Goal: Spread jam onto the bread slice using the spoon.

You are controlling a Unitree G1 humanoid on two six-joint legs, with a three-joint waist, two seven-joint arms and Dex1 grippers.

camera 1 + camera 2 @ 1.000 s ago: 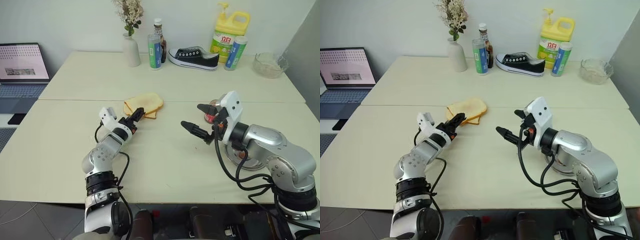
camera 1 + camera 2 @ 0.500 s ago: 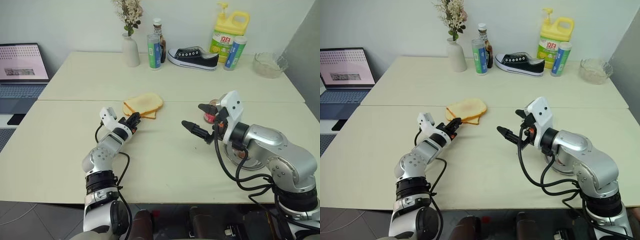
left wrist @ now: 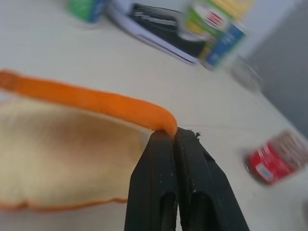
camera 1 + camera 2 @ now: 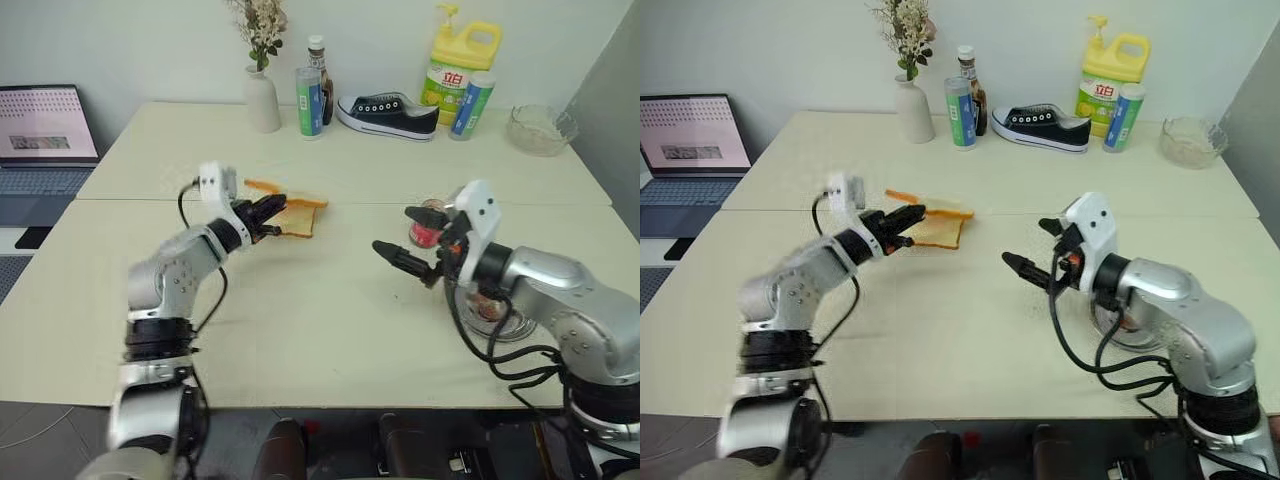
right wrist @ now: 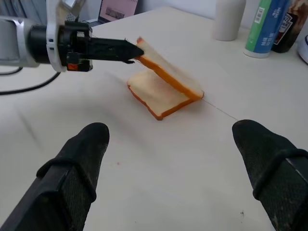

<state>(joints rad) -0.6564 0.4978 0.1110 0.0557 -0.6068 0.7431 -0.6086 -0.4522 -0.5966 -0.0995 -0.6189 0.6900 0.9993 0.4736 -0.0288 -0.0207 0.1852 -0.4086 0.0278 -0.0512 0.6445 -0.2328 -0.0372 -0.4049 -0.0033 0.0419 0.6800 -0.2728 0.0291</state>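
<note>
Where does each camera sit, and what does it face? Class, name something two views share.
Head eyes: over both arms, down at the table.
Left wrist: along the left gripper, shut on the bread slice.
Right wrist: between the right gripper's open fingers, toward that slice.
Shared: the lifted slice above a second slice.

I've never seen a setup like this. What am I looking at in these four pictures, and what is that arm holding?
It is a humanoid robot with two arms, each ending in a two-fingered tool. Two pictures come from cameras in its head, looking down over a pale table. The other two come from cameras on its wrists, looking along the fingers.

The left tool is shut on the crust of the bread slice, tilting it up off a second slice that lies flat. The right tool is open and holds nothing. Beside it stands the jam jar. Along the back stand a vase, bottles, a shoe and a glass bowl.
</note>
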